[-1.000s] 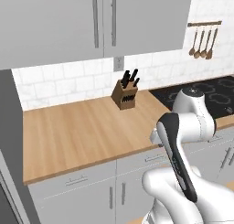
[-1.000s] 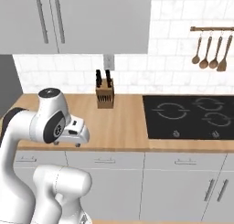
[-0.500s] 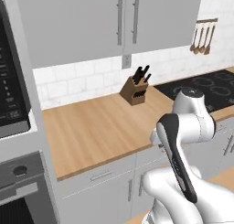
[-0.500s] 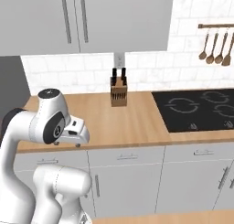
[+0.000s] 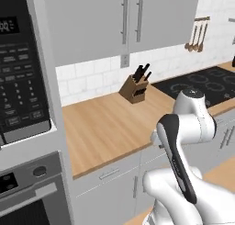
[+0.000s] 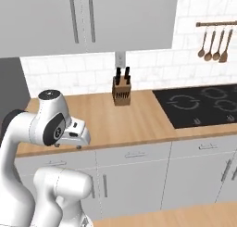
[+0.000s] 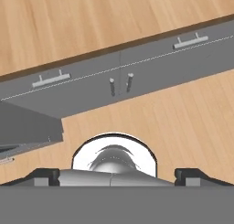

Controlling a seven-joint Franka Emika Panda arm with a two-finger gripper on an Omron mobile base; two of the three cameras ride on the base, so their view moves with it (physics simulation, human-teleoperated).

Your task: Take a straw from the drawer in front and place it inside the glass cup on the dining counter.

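In the left base view a black microwave sits at 9 o'clock in a tall grey unit, with an oven below it at 7 o'clock; to its right a light-wood wall counter runs across the middle, carrying a wooden knife block at about 1 o'clock from centre; grey upper cabinets hang at 12 o'clock; a black cooktop lies at 3 o'clock, with wooden utensils hanging on the tiled wall at 2 o'clock; the white arm rises at 5 o'clock.

In the right base view the arm stands at 8 o'clock; the knife block is just above centre on the counter; shallow drawers with slim silver handles run under the counter edge, all closed; the cooktop lies at 3 o'clock and the utensils hang at 2 o'clock.

In the hand view the grey drawer fronts cross from 9 to 2 o'clock, wood counter above, wood floor below; the gripper shows two dark tips at 7 and 5 o'clock, set wide apart with nothing between them.

The straw, the glass cup and the dining counter cannot be located; which drawer holds the straw cannot be told.
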